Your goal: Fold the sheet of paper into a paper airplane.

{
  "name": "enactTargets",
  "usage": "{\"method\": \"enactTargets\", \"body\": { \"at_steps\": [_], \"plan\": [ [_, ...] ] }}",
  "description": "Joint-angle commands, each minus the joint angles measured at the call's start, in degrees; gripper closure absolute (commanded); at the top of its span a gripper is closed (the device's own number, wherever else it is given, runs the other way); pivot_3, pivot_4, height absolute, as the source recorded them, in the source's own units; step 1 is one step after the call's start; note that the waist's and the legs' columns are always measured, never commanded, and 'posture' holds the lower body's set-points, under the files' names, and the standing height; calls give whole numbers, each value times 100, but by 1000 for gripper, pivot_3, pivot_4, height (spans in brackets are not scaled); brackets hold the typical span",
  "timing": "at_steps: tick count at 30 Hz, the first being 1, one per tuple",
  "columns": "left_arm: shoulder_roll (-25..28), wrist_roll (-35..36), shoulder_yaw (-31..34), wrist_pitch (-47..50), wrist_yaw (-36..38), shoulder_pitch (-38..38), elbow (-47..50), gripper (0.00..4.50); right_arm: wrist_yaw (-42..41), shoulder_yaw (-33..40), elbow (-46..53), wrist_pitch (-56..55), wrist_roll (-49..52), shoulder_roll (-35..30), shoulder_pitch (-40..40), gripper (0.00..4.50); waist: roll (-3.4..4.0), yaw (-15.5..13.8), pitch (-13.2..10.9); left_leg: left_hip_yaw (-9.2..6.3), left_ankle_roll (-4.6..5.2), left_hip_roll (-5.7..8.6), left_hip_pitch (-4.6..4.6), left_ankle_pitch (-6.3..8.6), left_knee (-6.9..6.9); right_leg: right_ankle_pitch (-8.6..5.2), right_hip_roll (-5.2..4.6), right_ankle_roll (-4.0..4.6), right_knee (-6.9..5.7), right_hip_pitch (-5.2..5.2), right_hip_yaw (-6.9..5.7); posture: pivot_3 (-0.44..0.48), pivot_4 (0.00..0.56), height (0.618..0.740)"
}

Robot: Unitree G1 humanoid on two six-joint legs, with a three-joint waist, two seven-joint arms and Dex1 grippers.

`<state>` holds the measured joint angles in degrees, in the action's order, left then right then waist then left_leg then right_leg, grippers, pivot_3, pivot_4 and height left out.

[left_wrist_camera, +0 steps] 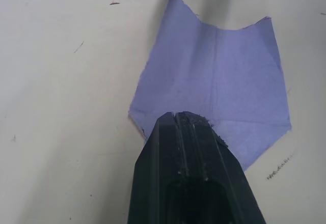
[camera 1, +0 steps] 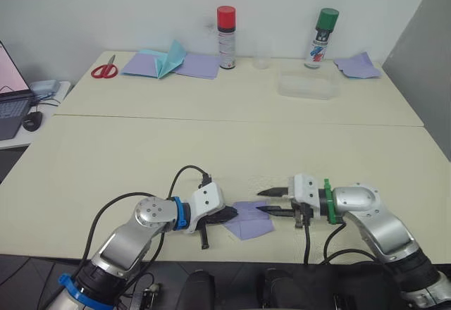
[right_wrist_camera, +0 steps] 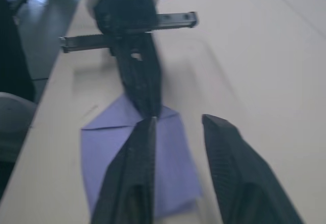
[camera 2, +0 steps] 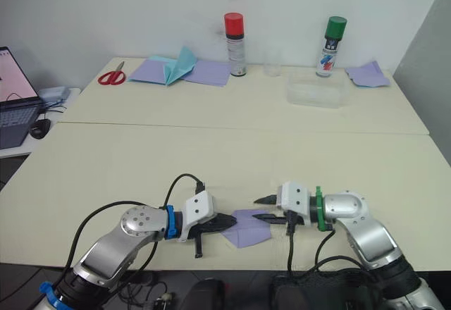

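Left end effector (camera 1: 229, 215) is clenched, its fingers together and pressing the left corner of the sheet of paper (camera 1: 250, 220); right end effector (camera 1: 263, 201) is released, its lower finger over the sheet's right side. The creased lavender sheet lies flat near the surface's (camera 1: 141, 155) front edge. Spray cans (camera 1: 226, 37), scissors (camera 1: 105, 69) and spare sheets (camera 1: 190, 64) line the far edge, well apart.

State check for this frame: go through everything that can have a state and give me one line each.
Sheet: flat on the table, creased, partly folded, corners turned in.
Left pincer: shut, tip pressing on the sheet's edge.
Right pincer: open, one finger over the sheet.
Red-capped can: upright, capped.
Green-capped can: upright, capped.
Scissors: closed, lying flat.
Teal paper: folded, standing up.
Laptop: open.
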<state>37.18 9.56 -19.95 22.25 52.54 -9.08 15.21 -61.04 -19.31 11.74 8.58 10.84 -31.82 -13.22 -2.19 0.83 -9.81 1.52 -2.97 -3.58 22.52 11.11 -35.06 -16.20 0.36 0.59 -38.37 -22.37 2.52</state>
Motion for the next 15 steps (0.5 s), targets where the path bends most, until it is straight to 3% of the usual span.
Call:
{"method": "enactTargets", "body": {
  "at_steps": [1, 7, 15],
  "plan": [
    [63, -342, -311, 155, 2, 158, -348, 4500, 15, -245, -292, -166, -222, 195, -193, 4425, 7, 3, 0, -2, 0, -1, 0, 0, 0, 1, 0, -1, 8, -4, -2, 0, 150, 740],
    [160, -313, -255, 282, 40, 300, -121, 4500, 310, -430, -809, -151, -688, 396, -279, 4425, 7, 0, 3, 13, 3, 1, 32, 2, 2, 12, 0, -21, 40, 3, -1, 0, 150, 740],
    [244, -318, -242, 297, 37, 417, -15, 4500, 108, -483, -849, -477, -905, -38, 27, 4425, 14, 4, 14, 13, 21, 0, 28, 14, 12, 10, 4, -17, 40, 4, -4, 0, 150, 740]
  ]
}}
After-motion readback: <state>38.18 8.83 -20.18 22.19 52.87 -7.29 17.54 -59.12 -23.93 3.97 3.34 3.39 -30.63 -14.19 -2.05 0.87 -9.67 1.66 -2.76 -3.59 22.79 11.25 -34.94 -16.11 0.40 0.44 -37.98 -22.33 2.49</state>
